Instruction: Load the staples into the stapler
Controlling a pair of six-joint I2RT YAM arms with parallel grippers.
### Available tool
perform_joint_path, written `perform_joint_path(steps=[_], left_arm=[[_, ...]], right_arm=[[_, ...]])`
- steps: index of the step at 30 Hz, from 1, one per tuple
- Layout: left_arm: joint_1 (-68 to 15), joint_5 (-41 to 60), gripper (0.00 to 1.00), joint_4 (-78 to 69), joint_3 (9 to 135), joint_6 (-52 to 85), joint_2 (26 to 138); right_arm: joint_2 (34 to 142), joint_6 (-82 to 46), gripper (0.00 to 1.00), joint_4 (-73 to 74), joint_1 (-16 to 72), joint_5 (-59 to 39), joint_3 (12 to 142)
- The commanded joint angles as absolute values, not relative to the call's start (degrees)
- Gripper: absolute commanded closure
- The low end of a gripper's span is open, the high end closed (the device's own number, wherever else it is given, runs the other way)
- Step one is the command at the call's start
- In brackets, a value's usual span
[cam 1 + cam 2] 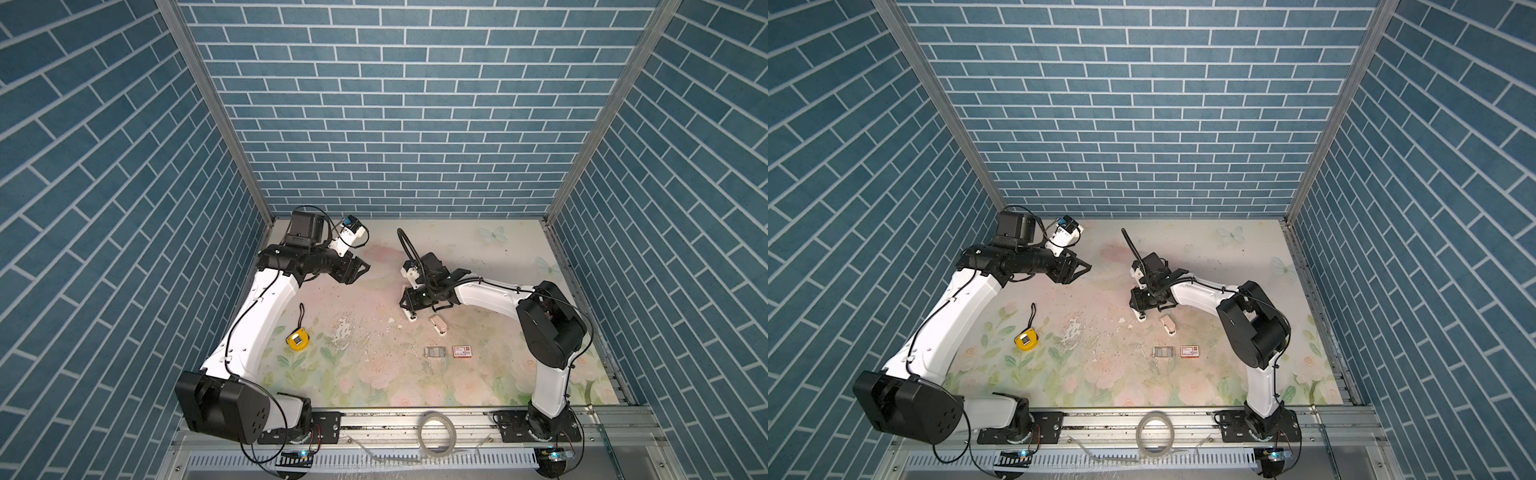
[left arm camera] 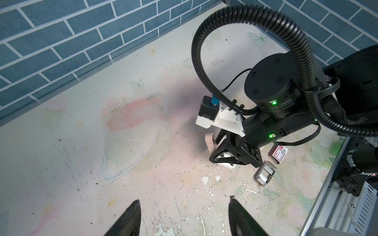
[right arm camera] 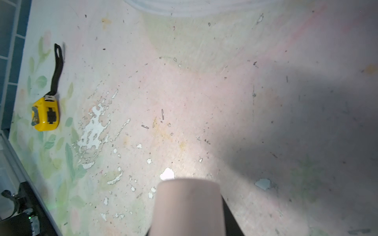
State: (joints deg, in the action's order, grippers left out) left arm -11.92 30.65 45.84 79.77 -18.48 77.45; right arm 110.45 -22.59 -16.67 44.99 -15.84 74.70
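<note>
Hovering left fingers (image 2: 131, 216) spread over open mat (image 2: 81, 163), right fingers (image 2: 222, 152) pinching pink stapler (image 3: 188, 204)

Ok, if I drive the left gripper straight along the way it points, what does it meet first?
Most likely the bare table beside the right gripper: the open left gripper points down toward it. Height is hard to judge, so it might touch the right gripper first.
</note>
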Motion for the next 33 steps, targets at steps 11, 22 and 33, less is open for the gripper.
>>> perform_joint_path(steps=[11,22,33], left_arm=[[-11.69,31.36,0.31,43.95,76.69,-17.53,74.45],[-11.62,33.53,0.30,43.87,76.96,-17.93,75.97],[-11.78,34.10,0.29,43.81,76.26,-17.94,76.28]], right_arm=[[117.49,-20.14,0.86,-21.77,48.06,-5.64,82.76],[119.58,-20.30,0.81,-23.67,50.54,-2.27,83.46],[119.56,-20.39,0.63,-23.12,51.15,-1.76,82.17]])
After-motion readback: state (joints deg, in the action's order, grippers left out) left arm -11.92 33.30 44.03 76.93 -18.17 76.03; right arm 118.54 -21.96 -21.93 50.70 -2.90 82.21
